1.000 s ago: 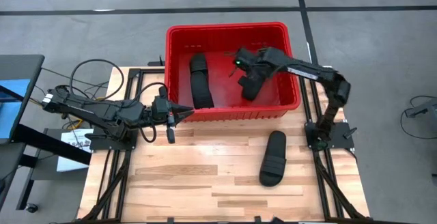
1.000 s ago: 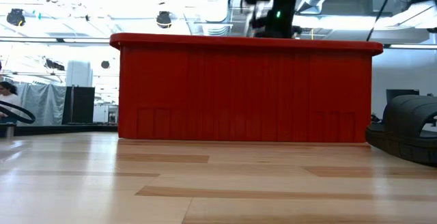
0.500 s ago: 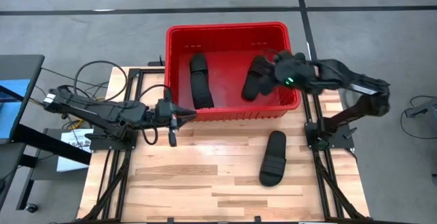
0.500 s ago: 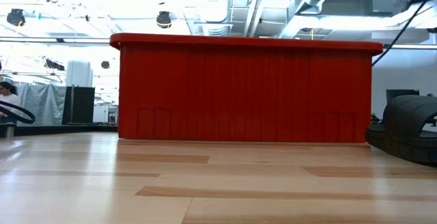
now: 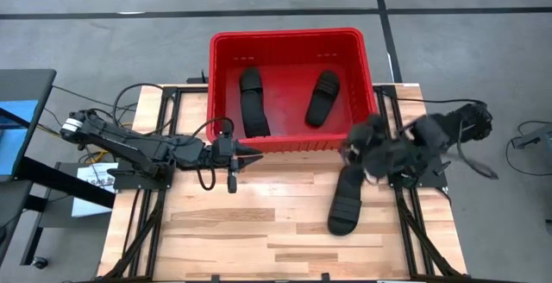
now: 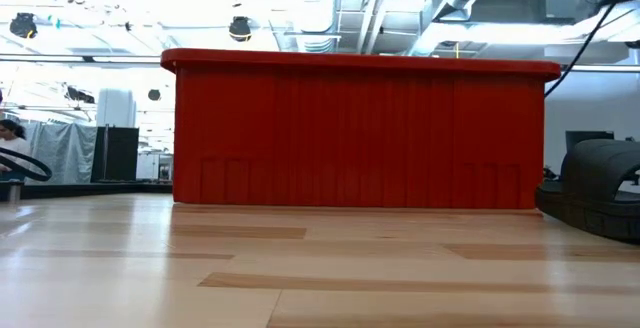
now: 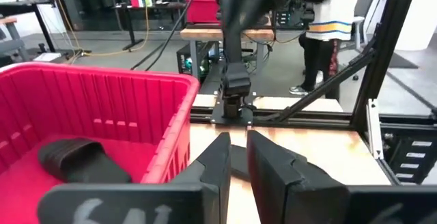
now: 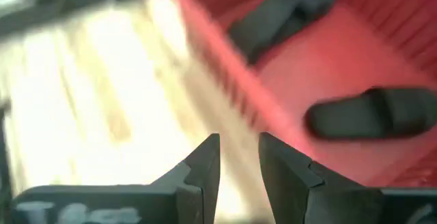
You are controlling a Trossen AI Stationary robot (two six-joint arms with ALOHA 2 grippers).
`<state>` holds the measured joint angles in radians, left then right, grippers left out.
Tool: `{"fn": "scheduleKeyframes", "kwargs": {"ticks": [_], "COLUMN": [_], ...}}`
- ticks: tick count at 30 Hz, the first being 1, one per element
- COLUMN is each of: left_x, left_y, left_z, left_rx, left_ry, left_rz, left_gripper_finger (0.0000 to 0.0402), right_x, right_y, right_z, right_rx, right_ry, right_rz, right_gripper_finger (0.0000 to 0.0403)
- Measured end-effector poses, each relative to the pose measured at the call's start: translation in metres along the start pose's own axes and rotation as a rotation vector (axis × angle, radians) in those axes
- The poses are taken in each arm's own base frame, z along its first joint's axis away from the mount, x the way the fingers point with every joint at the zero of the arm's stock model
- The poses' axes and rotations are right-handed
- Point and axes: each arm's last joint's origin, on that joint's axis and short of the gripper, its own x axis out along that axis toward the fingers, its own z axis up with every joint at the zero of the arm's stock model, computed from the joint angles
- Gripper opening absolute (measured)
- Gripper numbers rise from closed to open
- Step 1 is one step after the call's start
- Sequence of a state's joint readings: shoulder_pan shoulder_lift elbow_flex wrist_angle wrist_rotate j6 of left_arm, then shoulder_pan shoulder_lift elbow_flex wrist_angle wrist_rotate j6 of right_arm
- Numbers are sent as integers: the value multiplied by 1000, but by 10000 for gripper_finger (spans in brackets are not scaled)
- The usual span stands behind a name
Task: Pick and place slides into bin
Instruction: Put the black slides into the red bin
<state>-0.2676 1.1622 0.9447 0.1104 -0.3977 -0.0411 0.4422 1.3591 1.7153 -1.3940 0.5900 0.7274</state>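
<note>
two slides lie in the bin (image 5: 226,37) already: one slide (image 5: 252,102) lengthways left of centre, another slide (image 5: 323,98) tilted on the right half of the floor. a third slide (image 5: 344,201) lies on the table (image 5: 250,231) just outside the bin's right front corner, toe pointing away from the bin. i can't find a fourth in any view.

the right gripper (image 5: 369,147) hangs blurred over the table, just in front of the bin's right corner and right above the near end of that loose slide. from its wrist camera the fingers (image 8: 205,159) stand a narrow gap apart with nothing between them, so it's empty. the left gripper (image 5: 250,154) sits by the bin's front wall, left of centre, fingers (image 7: 218,159) nearly together with only a slit between, holding nothing; that arm looks to be waiting.

i'd say the step in hand is the reach for the third slide. next it needs to come down over the slide, with the jaws spread wider than now so they can take the strap or one edge of the sole, close, lift clear of the rim and carry it over the bin's bare floor. the soft strap may squash or slip in the grip.
</note>
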Motion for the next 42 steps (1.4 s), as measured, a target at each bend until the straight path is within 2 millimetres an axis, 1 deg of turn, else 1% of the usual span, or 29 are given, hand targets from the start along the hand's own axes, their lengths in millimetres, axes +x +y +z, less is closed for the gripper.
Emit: {"fn": "scheduleKeyframes", "kwargs": {"ticks": [7,11,16,20,23,26,30,35,42], "left_x": [0,0,0,0,0,0,0,0,0], "left_y": [0,0,0,0,0,0,0,0,0], "left_z": [3,3,4,4,4,4,4,4,4], "left_rx": [-42,-64,-88,-95,-94,-94,-94,-94,-93], "left_ry": [-27,-31,-38,-37,-37,-37,-36,-36,-36], "left_rz": [-1,0,5,5,5,5,5,6,6], "left_gripper_finger": [41,41,41,41,41,41,41,41,41], "right_x": [12,23,40,55,64,72,77,76,69], "right_y": [50,81,106,116,119,118,115,116,123], "right_z": [-41,-64,-92,-111,-123,-131,-136,-139,-147], "right_rx": [-144,-214,-235,-238,-239,-245,-188,-133,-91], "right_ry": [284,334,380,415,468,501,503,491,472], "right_rz": [-4,-18,-97,-166,-202,-234,-279,-295,-256], "right_gripper_finger": [95,95,95,95,95,95,95,95,95]}}
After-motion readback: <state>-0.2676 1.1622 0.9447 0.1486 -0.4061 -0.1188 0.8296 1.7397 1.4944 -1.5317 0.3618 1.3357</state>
